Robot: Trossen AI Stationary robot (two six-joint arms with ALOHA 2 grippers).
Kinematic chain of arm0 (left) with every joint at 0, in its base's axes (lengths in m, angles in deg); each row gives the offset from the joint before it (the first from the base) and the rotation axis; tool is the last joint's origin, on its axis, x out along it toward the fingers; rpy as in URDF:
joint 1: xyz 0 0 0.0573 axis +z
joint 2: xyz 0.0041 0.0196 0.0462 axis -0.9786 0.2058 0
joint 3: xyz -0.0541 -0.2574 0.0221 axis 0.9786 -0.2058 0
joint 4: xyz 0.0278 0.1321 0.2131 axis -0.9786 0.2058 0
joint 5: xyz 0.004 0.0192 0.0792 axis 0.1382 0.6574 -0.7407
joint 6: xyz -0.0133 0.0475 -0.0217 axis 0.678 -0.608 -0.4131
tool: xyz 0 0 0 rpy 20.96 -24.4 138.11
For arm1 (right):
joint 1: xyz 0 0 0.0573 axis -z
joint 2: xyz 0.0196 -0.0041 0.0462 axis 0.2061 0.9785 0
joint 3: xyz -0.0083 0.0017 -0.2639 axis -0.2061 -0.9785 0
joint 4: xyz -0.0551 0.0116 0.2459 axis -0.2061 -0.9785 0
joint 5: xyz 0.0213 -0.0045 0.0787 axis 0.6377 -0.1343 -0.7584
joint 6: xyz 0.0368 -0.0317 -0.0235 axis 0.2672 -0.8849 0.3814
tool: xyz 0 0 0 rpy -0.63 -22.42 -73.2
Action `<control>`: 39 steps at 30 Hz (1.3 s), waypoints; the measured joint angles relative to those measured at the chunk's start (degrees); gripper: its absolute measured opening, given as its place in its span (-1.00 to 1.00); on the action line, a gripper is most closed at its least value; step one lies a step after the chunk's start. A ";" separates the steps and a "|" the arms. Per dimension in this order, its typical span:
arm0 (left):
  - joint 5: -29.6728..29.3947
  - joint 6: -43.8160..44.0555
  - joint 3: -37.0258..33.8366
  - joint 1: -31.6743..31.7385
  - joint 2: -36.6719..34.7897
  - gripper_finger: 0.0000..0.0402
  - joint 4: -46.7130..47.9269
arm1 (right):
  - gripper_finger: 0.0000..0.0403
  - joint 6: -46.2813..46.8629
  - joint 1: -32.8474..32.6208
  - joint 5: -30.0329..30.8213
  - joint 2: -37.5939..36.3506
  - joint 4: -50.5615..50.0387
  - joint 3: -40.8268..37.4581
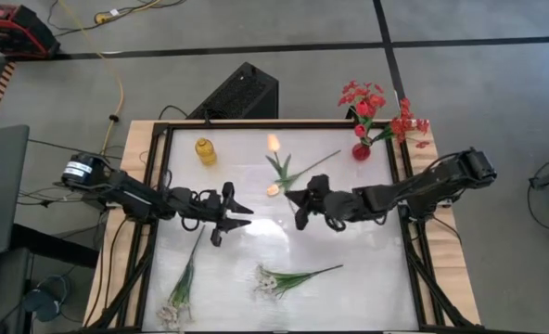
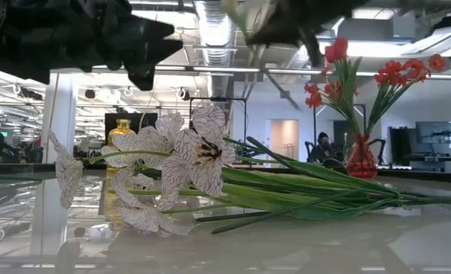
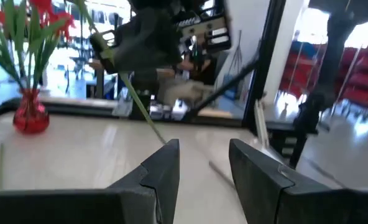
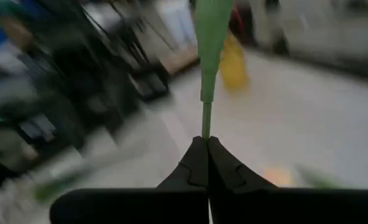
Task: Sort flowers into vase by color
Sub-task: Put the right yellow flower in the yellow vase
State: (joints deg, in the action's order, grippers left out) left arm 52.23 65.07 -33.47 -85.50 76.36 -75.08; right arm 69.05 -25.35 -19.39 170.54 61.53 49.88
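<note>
My right gripper (image 1: 295, 198) is over the middle of the table, shut on a tulip stem (image 1: 281, 168) with one cream bud and green leaves. My left gripper (image 1: 233, 215) faces it from the table's left, open and touching nothing. In the left wrist view the open fingers (image 3: 165, 168) point at the right gripper (image 3: 147, 43), with the green stalk (image 3: 137, 102) slanting below it. A red vase (image 1: 361, 150) with red blossoms stands at the far right. A yellow vase (image 1: 205, 151) stands far left. Two white blossom sprays (image 1: 177, 295) (image 1: 279, 278) lie flat near the near edge. My right gripper pinches the tulip's thin green stalk (image 4: 206, 124) between its two shut fingers. The stalk runs on past the fingertips to a leaf (image 4: 211, 31). The stem is lifted clear of the table and slants down below the gripper. The fingers come level from the table's right.
The white sprays (image 2: 187, 164) fill the front of the low view, with their stalks (image 2: 309, 190) flat on the table. A black box (image 1: 240, 93) sits on the floor beyond the far edge. Cables run along the left side. A person (image 2: 322, 144) sits far off in the room.
</note>
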 joint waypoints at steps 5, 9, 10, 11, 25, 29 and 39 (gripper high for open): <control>-0.41 -0.92 4.45 0.00 5.09 -0.36 -3.66 | -0.93 -11.54 0.48 -6.88 4.48 22.69 0.00; -0.76 -2.08 8.24 0.02 7.28 -0.31 -3.77 | -0.93 -13.97 0.81 -13.22 7.20 30.64 0.00; -0.84 -2.48 8.98 0.02 7.49 -0.30 -3.71 | -0.93 -14.02 0.82 -14.49 7.50 31.14 -0.02; -0.85 -3.00 9.69 0.02 7.73 -0.29 -3.75 | -0.93 -14.07 0.83 -15.04 7.84 31.85 -0.02; -2.19 -3.00 14.25 0.04 7.77 -0.26 -1.36 | -0.92 -17.60 0.81 -15.87 8.06 31.94 -0.02; -2.15 -2.50 14.81 0.04 7.77 -0.32 -0.35 | -0.92 -18.76 0.70 -17.18 8.06 31.98 -0.02; 0.83 -1.20 14.83 0.77 7.51 -0.96 0.81 | -0.68 -19.14 0.36 -18.63 8.06 30.54 -0.02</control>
State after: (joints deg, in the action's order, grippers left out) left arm 53.07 63.87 -18.64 -84.73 83.87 -74.27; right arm 49.91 -24.99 -38.02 178.60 92.07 49.86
